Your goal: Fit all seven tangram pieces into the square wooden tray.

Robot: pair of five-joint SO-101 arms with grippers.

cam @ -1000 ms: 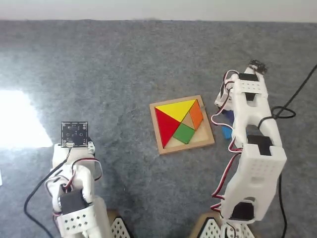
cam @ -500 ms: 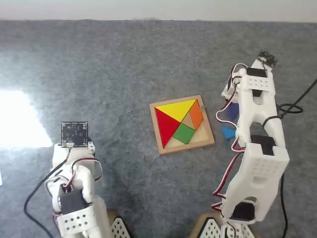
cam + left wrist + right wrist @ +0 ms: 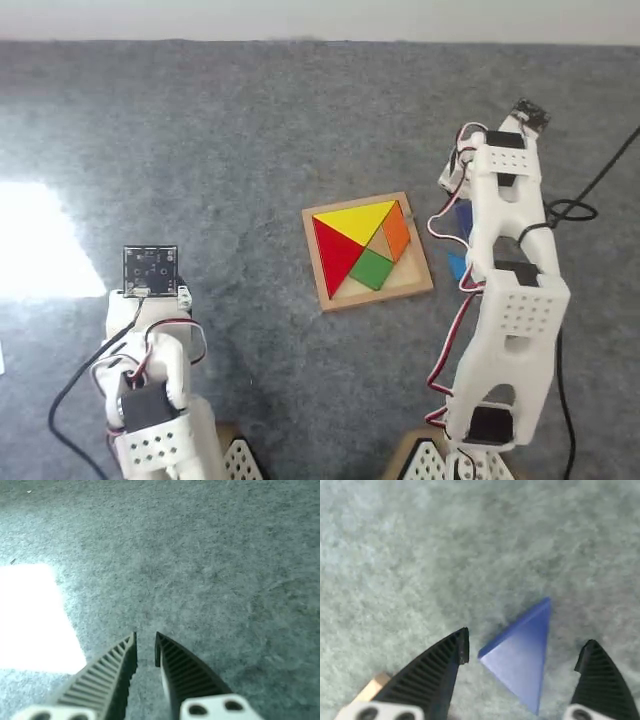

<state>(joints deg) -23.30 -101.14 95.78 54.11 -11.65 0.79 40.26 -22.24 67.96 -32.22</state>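
Now right hand (image 3: 526,647) wide apart astride blue triangle (image 3: 520,666), left hand (image 3: 145,636) nearly together.

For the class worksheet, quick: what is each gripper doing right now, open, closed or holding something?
Left gripper: closed, holding nothing.
Right gripper: open, straddling the blue triangle, not gripping it.
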